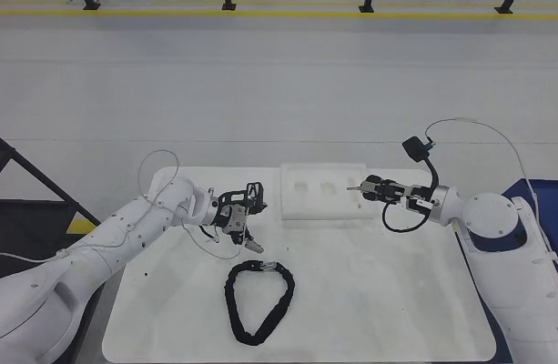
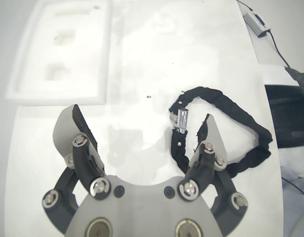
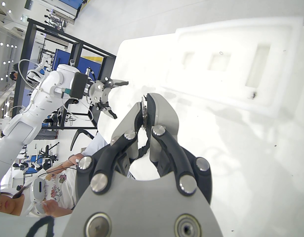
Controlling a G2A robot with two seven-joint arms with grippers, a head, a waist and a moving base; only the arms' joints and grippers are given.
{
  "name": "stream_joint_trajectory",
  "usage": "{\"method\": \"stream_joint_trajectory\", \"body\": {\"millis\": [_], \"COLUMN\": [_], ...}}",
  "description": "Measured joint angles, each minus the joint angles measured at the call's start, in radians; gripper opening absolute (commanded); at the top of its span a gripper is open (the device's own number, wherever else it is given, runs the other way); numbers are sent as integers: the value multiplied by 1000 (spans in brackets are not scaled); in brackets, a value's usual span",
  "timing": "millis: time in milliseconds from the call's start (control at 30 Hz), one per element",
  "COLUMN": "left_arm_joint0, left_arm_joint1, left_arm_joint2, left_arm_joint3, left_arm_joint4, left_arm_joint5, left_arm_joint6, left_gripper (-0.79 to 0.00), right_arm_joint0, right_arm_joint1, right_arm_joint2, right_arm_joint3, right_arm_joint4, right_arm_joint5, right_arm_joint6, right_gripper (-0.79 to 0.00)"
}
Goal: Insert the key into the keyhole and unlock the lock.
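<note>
Top view, left pincer (image 1: 251,217): fingers spread wide and holding nothing, over the white table (image 1: 397,300).
Top view, lock (image 1: 265,266): a silvery cylinder joining the ends of a black sleeved chain (image 1: 258,314). It lies just beside the left pincer's fingertip nearer the robot, and the loop trails away from that tip.
Top view, right pincer (image 1: 363,188): closed, with a thin metal key (image 1: 352,188) poking from its tips. It is well apart from the lock, at the edge of a white foam tray (image 1: 319,193).
Left wrist view, left pincer (image 2: 142,122): open. The lock (image 2: 182,120) shows between its fingers (image 2: 84,124), close to one of them, and the chain (image 2: 243,127) runs behind that finger. The foam tray (image 2: 60,50) lies beyond the tips.
Right wrist view, right pincer (image 3: 145,103): clamped on the key (image 3: 143,110), a sliver of toothed metal between the pads. The foam tray (image 3: 240,62) lies ahead of its tips, and the left pincer (image 3: 110,94) is farther off, spread open.
</note>
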State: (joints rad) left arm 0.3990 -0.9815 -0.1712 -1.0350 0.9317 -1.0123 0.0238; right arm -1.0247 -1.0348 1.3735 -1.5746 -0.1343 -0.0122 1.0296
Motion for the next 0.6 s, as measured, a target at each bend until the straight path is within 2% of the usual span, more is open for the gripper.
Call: {"method": "stream_joint_trajectory", "body": {"millis": [233, 600], "left_arm_joint0": [18, 18], "left_arm_joint1": [5, 5], "left_arm_joint2": [1, 1], "left_arm_joint3": [-45, -46], "left_arm_joint4": [-1, -2], "left_arm_joint5": [0, 0], "left_arm_joint6": [-101, -102], "left_gripper": [0, 0], "right_arm_joint0": [0, 0], "right_arm_joint1": [0, 0], "right_arm_joint2": [0, 0], "right_arm_joint3": [0, 0], "right_arm_joint4": [0, 0], "right_arm_joint5": [0, 0], "right_arm_joint6": [0, 0], "right_gripper": [-785, -785]}}
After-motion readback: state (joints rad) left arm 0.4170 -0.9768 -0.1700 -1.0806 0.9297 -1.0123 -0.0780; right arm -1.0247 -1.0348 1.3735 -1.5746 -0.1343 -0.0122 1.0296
